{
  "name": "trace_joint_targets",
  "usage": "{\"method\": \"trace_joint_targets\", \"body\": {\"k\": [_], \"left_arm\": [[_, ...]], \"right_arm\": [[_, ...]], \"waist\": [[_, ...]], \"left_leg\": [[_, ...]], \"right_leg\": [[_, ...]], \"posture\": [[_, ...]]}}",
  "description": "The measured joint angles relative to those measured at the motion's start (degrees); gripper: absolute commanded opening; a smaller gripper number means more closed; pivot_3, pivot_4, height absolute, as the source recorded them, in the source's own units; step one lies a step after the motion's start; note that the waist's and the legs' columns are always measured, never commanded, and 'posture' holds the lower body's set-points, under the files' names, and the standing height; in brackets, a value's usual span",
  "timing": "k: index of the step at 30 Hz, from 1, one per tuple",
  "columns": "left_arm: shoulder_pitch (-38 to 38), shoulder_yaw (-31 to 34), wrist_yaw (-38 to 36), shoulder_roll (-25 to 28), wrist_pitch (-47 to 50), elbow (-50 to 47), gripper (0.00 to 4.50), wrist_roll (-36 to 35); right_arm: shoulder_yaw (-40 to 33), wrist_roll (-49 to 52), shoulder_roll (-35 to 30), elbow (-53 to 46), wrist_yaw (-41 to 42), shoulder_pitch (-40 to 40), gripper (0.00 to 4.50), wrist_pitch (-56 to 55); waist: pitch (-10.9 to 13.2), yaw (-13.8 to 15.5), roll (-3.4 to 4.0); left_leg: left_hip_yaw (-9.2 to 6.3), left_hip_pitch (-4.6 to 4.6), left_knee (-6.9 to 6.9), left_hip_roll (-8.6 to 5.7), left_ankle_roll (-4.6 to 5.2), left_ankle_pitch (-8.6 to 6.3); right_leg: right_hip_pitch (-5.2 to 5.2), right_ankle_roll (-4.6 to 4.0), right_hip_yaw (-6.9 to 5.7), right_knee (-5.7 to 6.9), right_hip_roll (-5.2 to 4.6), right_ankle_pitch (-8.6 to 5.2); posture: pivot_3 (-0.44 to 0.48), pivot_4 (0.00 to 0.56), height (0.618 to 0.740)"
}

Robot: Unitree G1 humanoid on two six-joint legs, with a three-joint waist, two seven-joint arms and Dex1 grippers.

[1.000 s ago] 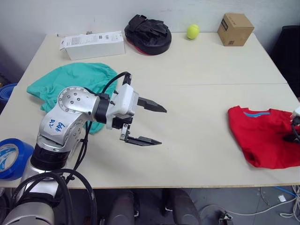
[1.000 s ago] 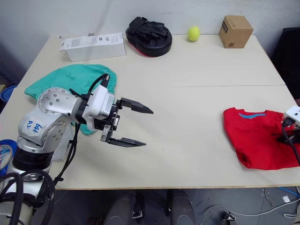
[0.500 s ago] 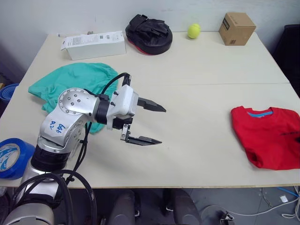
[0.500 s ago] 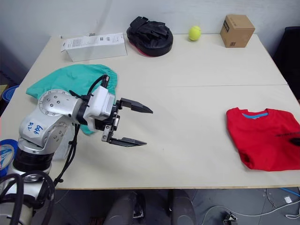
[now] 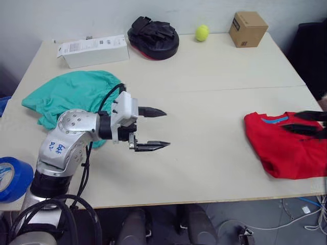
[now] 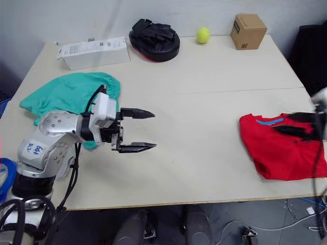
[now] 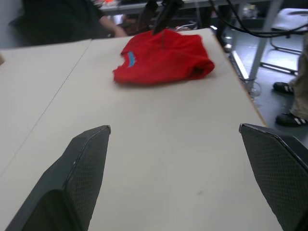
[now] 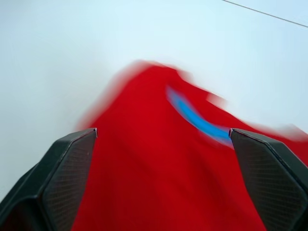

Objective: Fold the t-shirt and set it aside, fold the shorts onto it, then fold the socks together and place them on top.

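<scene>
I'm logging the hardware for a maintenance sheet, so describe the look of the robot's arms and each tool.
The left arm is silver-grey metal with rounded, bolt-dotted joint housings, blue handwritten marks on its casing and black cables looping along it. Its left tool has a white block body and two black, tapered, pointed fingers with textured inner faces. The right tool shows the same black fingers.

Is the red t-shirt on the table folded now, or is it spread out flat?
Folded. The t-shirt lies as a compact block near the table's right edge, no sleeves spread out, blue neckline on top.
</scene>
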Motion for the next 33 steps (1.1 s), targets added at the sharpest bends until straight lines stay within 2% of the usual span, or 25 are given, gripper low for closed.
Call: {"method": "trace_joint_targets", "body": {"k": [2,5,10,15,19,23,27,33], "left_arm": [[3.1,2.4,2.5,0.7,1.4,-1.8,4.5,0.0],[7.1,5.7,5.5,2.2,3.4,-5.6,4.5,-0.4],[15.6,11.6,10.7,3.8,6.3,-13.5,4.5,-1.2],[28.5,17.6,15.7,4.3,7.5,-20.6,4.5,0.3],[34.2,22.1,18.3,4.6,7.4,-23.3,4.5,2.4],[35.6,24.3,19.7,8.3,7.1,-22.7,4.5,5.8],[35.3,23.3,19.9,12.6,4.7,-13.3,4.5,11.9],[24.1,15.6,19.6,15.4,-0.2,2.9,4.5,18.1]], "right_arm": [[-0.1,6.1,4.9,-15.2,-2.2,4.5,4.47,6.2],[0.1,11.9,9.9,-29.3,-6.5,6.7,4.47,10.9],[4.5,15.3,16.4,-43.0,-11.1,8.5,4.47,10.5],[9.4,14.5,19.0,-44.7,-11.3,9.8,4.47,4.7],[11.8,13.3,20.6,-43.5,-11.6,8.2,4.47,1.0],[13.6,12.1,21.8,-41.7,-12.0,6.6,4.47,-1.5],[14.4,10.9,22.6,-40.6,-12.7,6.7,4.47,-3.0],[15.5,8.9,23.9,-39.9,-14.8,6.7,4.47,-5.3]], "waist": [[0.0,0.2,-0.01],[0.0,1.2,-0.02],[0.0,1.6,-0.16],[0.0,1.0,-0.21],[0.0,1.1,-0.24],[0.0,1.3,-0.27],[0.0,1.2,-0.27],[0.0,1.2,-0.3]], "left_leg": [[-0.07,-0.09,0.02,-0.03,0.01,0.0],[-0.1,-0.11,0.04,-0.1,0.07,-0.04],[-0.16,-0.12,0.0,-0.11,0.08,-0.07],[-0.1,-0.07,-0.03,-0.08,0.11,-0.09],[-0.11,-0.02,-0.03,-0.07,0.11,-0.1],[-0.11,-0.03,-0.04,-0.09,0.15,-0.19],[-0.09,-0.05,-0.09,-0.07,0.15,-0.21],[-0.09,-0.09,-0.14,-0.08,0.16,-0.27]], "right_leg": [[-0.03,0.0,-0.04,-0.02,-0.05,0.0],[0.0,0.0,-0.08,-0.08,-0.14,0.0],[0.05,0.0,-0.14,-0.18,-0.16,0.0],[0.04,-0.01,-0.11,-0.18,-0.15,0.0],[0.05,-0.04,-0.12,-0.14,-0.15,-0.01],[0.05,-0.05,-0.12,-0.19,-0.19,-0.02],[0.01,-0.08,-0.14,-0.21,-0.19,-0.04],[-0.02,-0.08,-0.16,-0.27,-0.23,-0.03]], "posture": [[0.0,0.15,0.74],[0.0,0.15,0.74],[0.0,0.15,0.74],[0.0,0.15,0.74],[0.0,0.15,0.74],[0.0,0.15,0.74],[0.0,0.15,0.74],[0.0,0.15,0.74]]}}
